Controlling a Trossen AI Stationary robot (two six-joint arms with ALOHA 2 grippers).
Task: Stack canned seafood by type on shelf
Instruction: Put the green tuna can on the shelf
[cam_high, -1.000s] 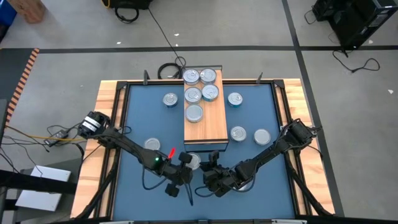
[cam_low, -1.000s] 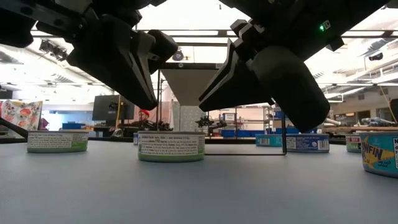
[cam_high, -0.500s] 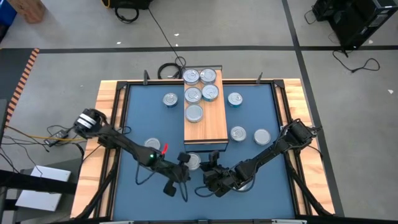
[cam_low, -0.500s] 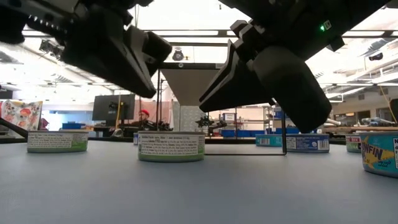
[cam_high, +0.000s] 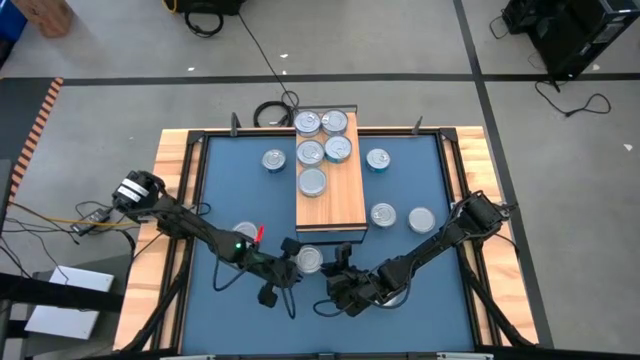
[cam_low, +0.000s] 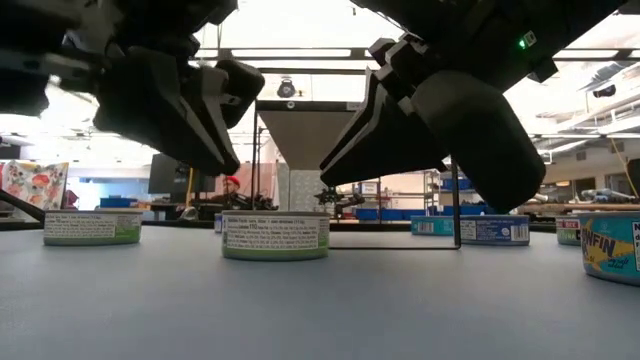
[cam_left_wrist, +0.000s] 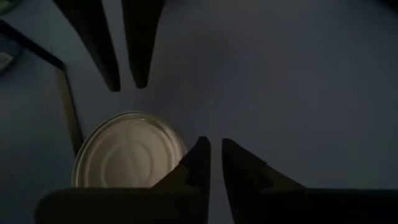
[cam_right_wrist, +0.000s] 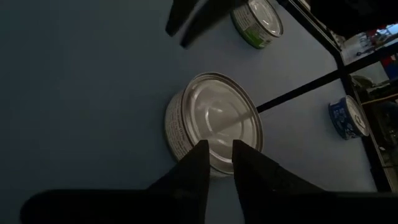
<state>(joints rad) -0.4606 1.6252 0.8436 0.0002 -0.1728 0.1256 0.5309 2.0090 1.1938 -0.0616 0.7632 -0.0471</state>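
Note:
Several flat silver-lidded tins (cam_high: 322, 150) stand on the far half of the wood-topped shelf (cam_high: 336, 212). Others sit lid-up on the blue mat. One green-labelled tin (cam_high: 308, 260) (cam_low: 276, 236) stands just in front of the shelf's near end, between my two grippers. My left gripper (cam_high: 284, 274) (cam_left_wrist: 215, 155) hangs slightly open to that tin's left, and my right gripper (cam_high: 340, 266) (cam_right_wrist: 219, 155) hangs shut to its right. In the low view both grippers (cam_low: 215, 150) (cam_low: 335, 160) are above the tin's lid and clear of it.
On the mat, one tin (cam_high: 245, 232) lies just beyond my left arm and one (cam_high: 273, 160) left of the shelf. Three tins (cam_high: 377, 159) (cam_high: 382, 214) (cam_high: 421, 219) lie right of the shelf. A raised wooden frame (cam_high: 172, 180) borders the mat.
My left gripper has barely moved beside the tin in front of the shelf, and has begun to open. The tin stays where it was.

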